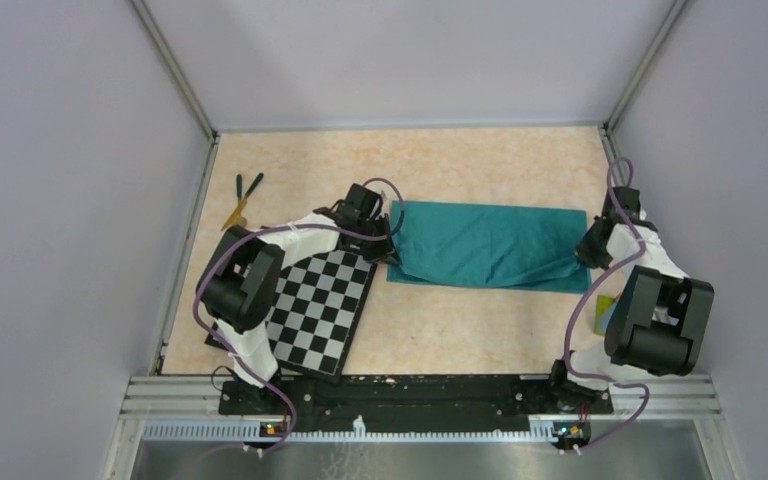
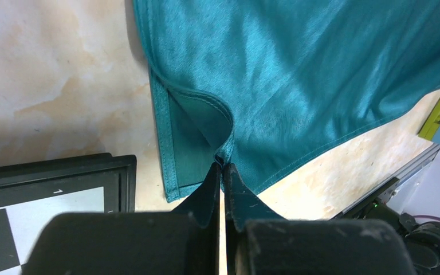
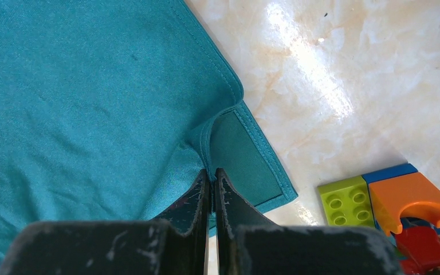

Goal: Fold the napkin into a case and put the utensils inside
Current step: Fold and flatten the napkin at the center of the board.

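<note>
- The teal napkin (image 1: 485, 245) lies across the middle of the worktop (image 1: 460, 330) as a long oblong. It's doubled over on itself, with its long sides running left to right.
- The left hand (image 2: 222, 166) is clenched on the napkin at its left end, right at the near corner. The jaws are pressed together with only the hem of the top layer between the tips.
- In the left wrist view, that pinched top layer lifts into a small arch. Under it the bottom layer lies flat on the marbled surface, its stitched border showing.
- The right hand (image 3: 212, 172) mirrors it at the right end, jaws closed on the top layer's edge near the near corner.
- In the right wrist view, the cloth puckers up into the fingers (image 3: 189, 197). A darker strip of the bottom layer pokes out flat beside them.
- From above, the napkin looks smooth along its far edge. The near edge has loose creases gathering toward the right end.
- The utensils (image 1: 243, 198) are off in the far left part of the worktop, well apart from the napkin. Two dark green sticks splay in a V, with the tan one just nearer the arms.
- The checkerboard (image 1: 320, 310) sits tilted under the left arm, its far right corner just beside the napkin's left end. I cannot tell whether the two touch.
- The toy blocks (image 3: 389, 200), lime, blue, orange and red, are clustered near the napkin's right corner, with bare worktop between them and the cloth.
</note>
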